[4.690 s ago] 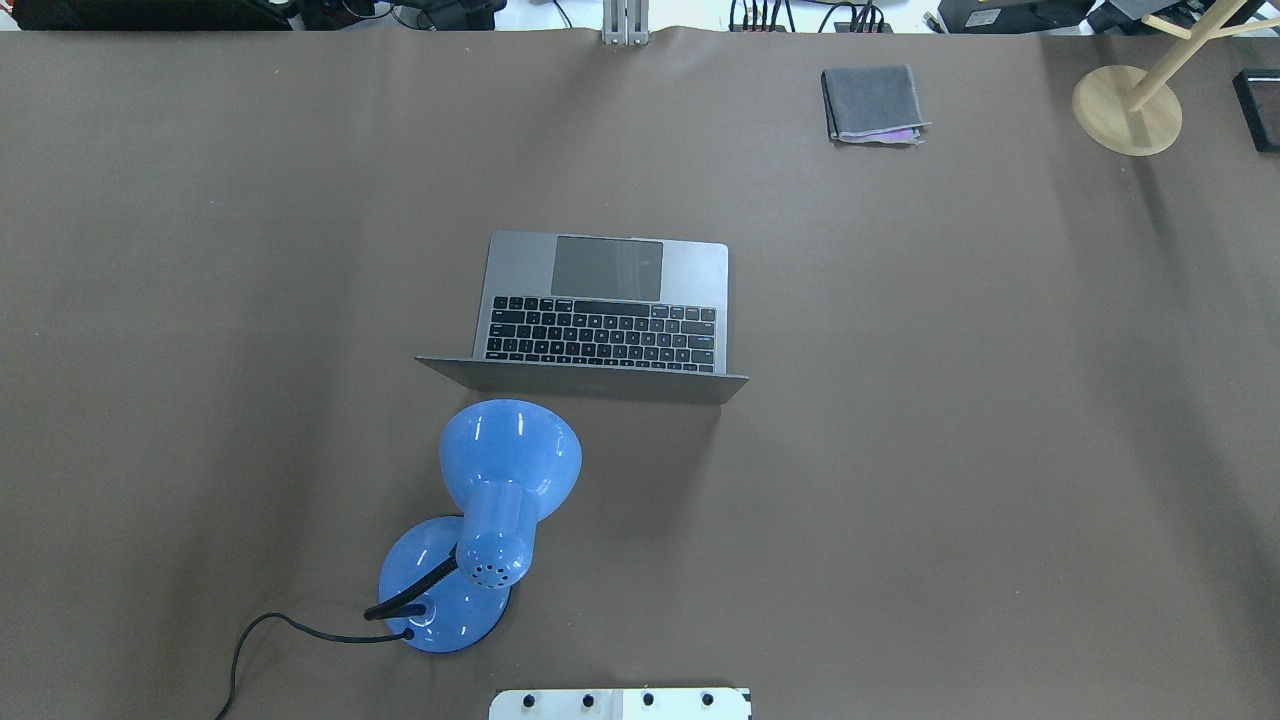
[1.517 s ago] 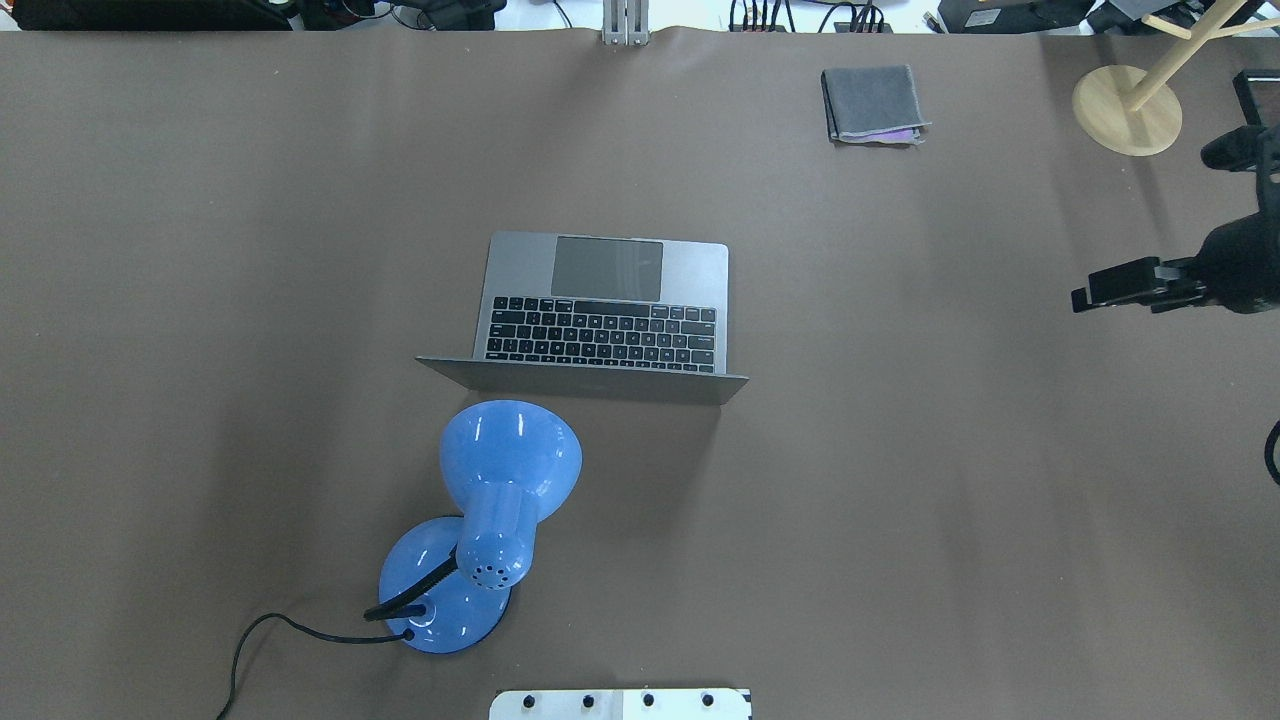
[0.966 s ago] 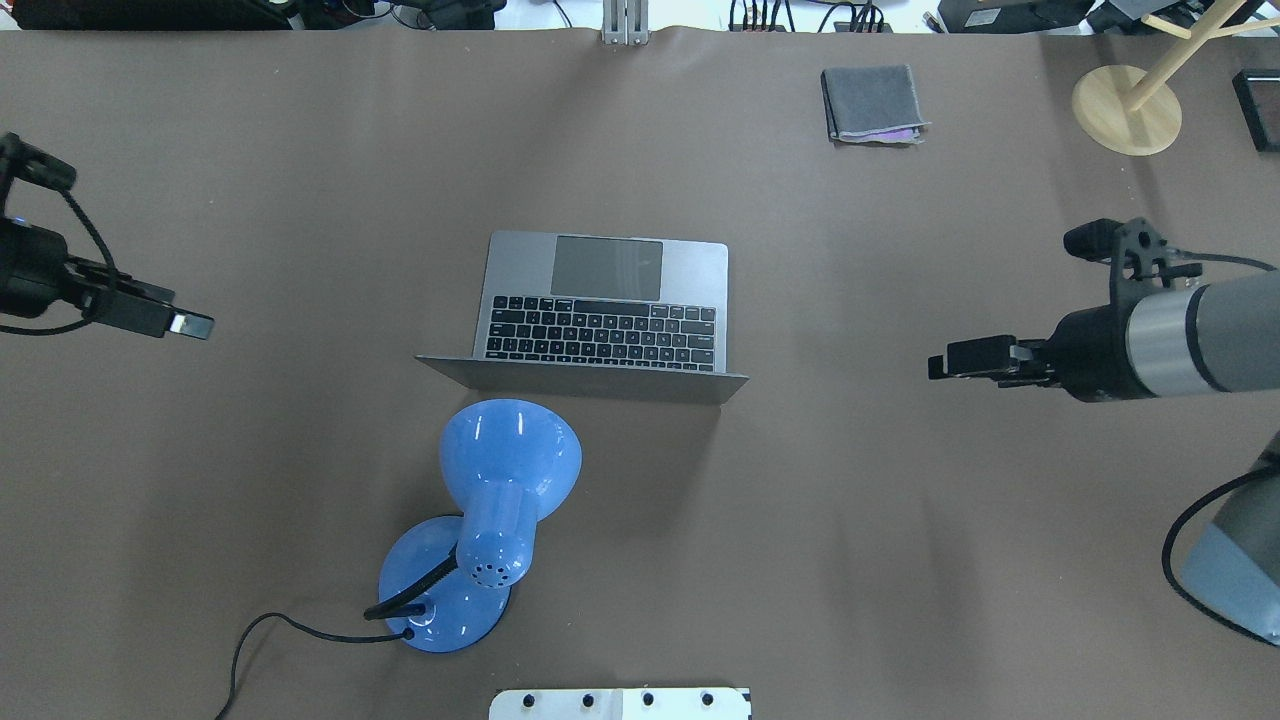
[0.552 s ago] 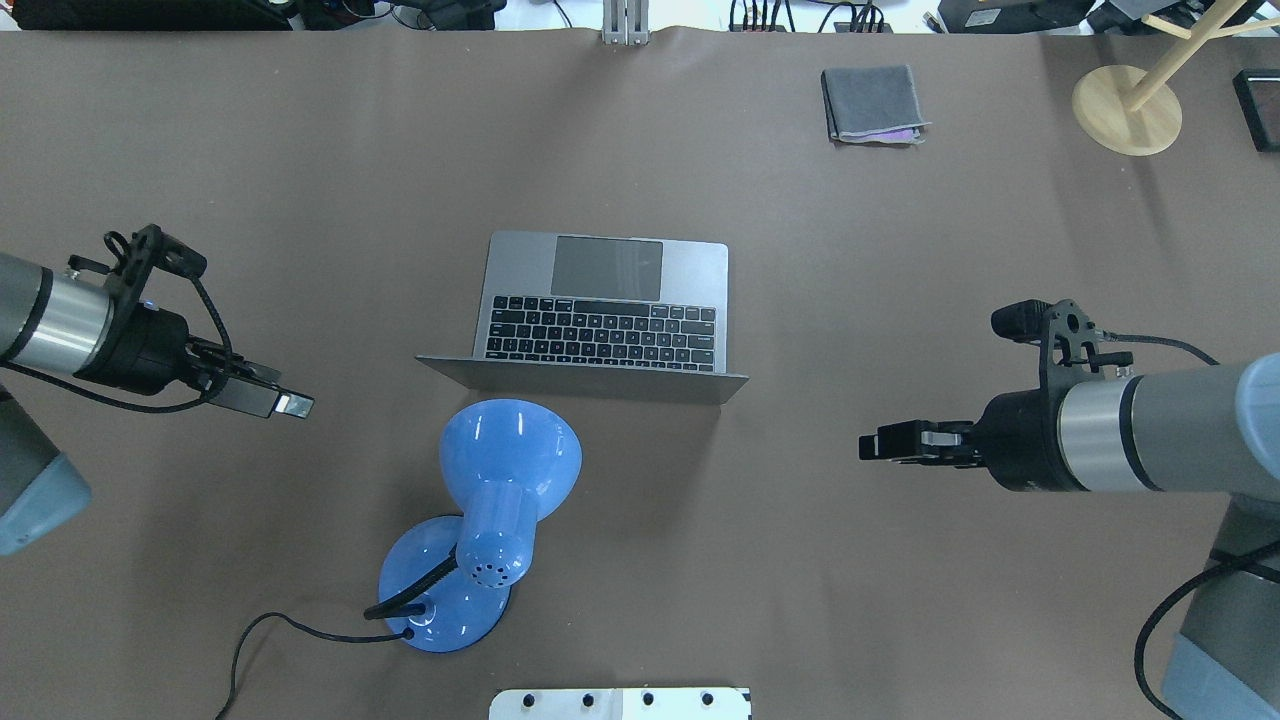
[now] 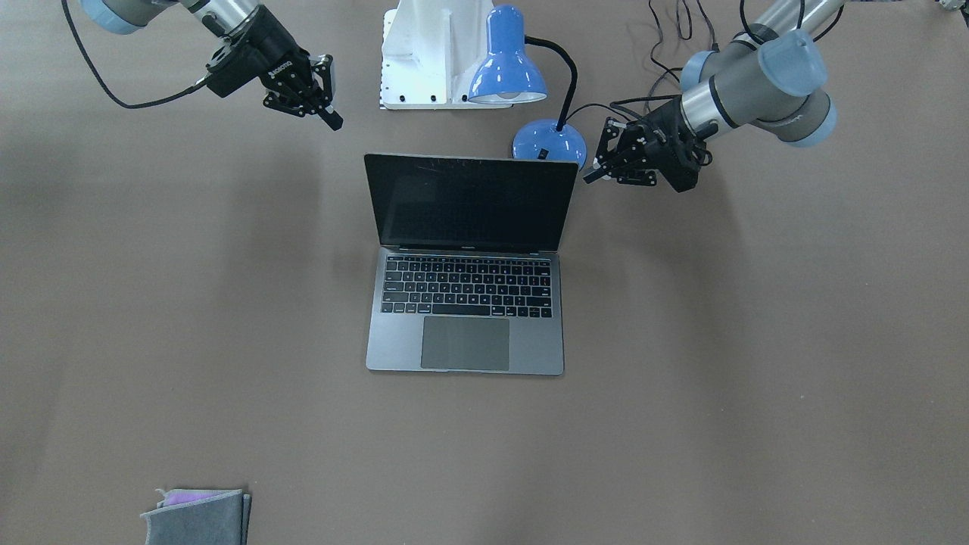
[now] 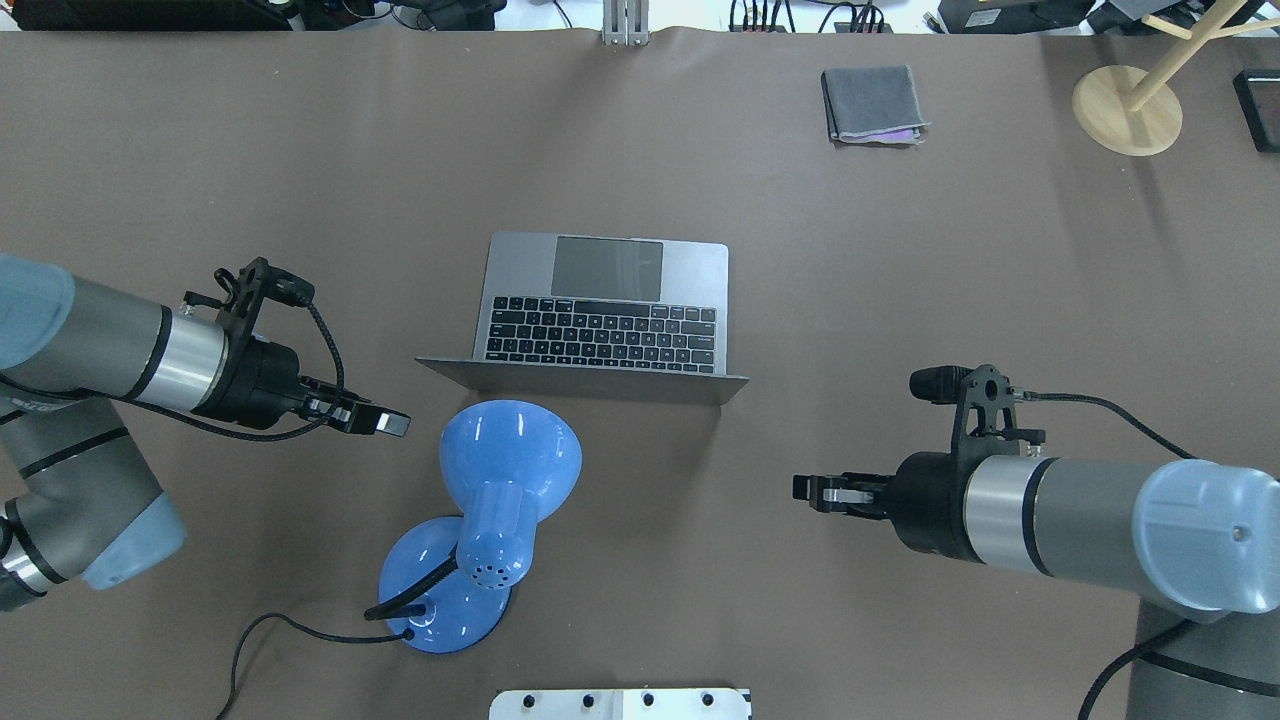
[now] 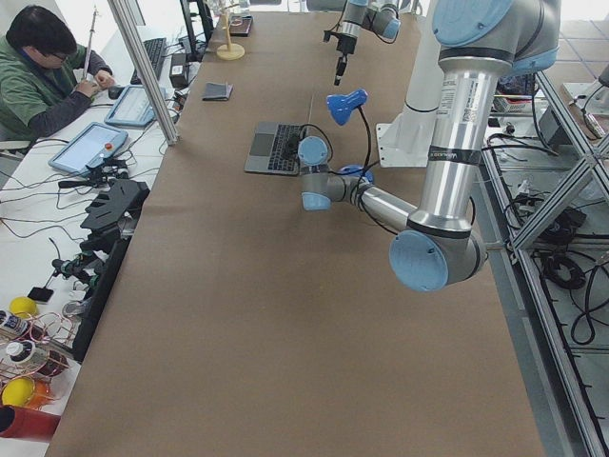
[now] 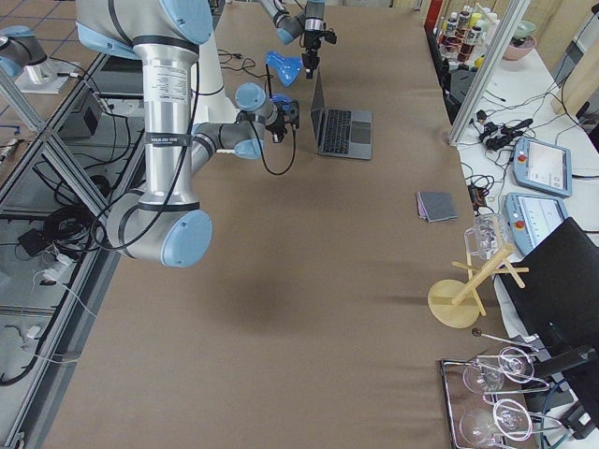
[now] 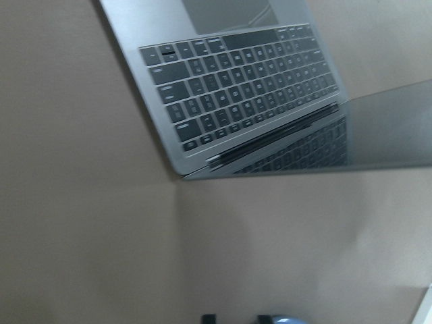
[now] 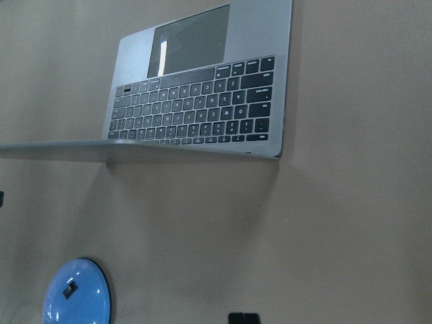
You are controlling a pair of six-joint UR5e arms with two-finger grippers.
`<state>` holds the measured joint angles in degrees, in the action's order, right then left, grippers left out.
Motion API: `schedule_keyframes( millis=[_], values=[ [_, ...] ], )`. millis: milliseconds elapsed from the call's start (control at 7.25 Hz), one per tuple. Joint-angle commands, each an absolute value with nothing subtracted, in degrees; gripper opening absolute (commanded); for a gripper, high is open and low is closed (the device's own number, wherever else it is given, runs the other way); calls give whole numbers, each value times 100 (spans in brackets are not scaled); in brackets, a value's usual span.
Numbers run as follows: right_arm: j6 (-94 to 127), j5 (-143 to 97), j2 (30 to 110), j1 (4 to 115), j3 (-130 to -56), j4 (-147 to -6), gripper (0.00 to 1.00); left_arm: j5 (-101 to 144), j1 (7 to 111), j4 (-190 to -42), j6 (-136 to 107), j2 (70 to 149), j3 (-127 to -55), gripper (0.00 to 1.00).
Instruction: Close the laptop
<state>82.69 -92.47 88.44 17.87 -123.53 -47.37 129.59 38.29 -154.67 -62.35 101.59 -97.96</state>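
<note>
**Grippers.** The right gripper [image 5: 331, 119] has its jaws pressed together and holds nothing. It hangs above the table [image 6: 900, 300], on the robot's side of the lid line and well off to the laptop's right. The left gripper [image 5: 589, 175] also appears to have its jaws together and is empty. It sits near the lid's corner on the robot's left, touching nothing.

**Task item.** The laptop [image 5: 465, 303] lies flat at mid-table, open. The lid stands up, leaning slightly back toward the robot, and the dark screen faces away from it. The keyboard and trackpad are bare.

**Surroundings.** A blue desk lamp [image 6: 510, 455] stands just behind the lid toward the robot's left. Its shade is near the lid's back and crowds the left gripper's approach. A folded grey cloth [image 6: 873, 103] lies well apart at the far edge.

**Handling assessment.**
- The casing looks like a thin, stiff metal shell, smooth and likely slippery under hard pads.
- The lid is light but probably held by hinge friction.
- The screen is the fragile face and should not be pressed or pinched.
- No grip is needed: a closed fingertip against the back of the lid near the middle of its top edge, pushing away from the robot and then down, should fold it.
- An off-centre push risks twisting the lid or sliding the base, and a hard final drop could damage the screen.
</note>
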Motion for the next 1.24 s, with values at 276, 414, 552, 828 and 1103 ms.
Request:
schedule_keyframes(
  millis=[276, 414, 552, 828, 1103],
  values=[
    [8314, -8668, 7894, 1600, -12209, -5440, 0, 12981, 3797, -15460, -6836, 10476, -9931, 0],
    [8306, -8536, 7884, 1652, -12173, -5449, 0, 13008, 3806, -15460, -6873, 10477, -10010, 0],
    [8306, -8534, 7884, 1748, -12173, -5449, 0, 13008, 3814, -15443, -6882, 10468, -10098, 0],
    [8297, -8560, 7805, 1968, -12173, -5650, 0, 13017, 3849, -15416, -6882, 10476, -10099, 0],
    [8297, -8569, 7559, 2021, -12164, -6011, 0, 12999, 3902, -15399, -6882, 10476, -10099, 0]
  ],
)
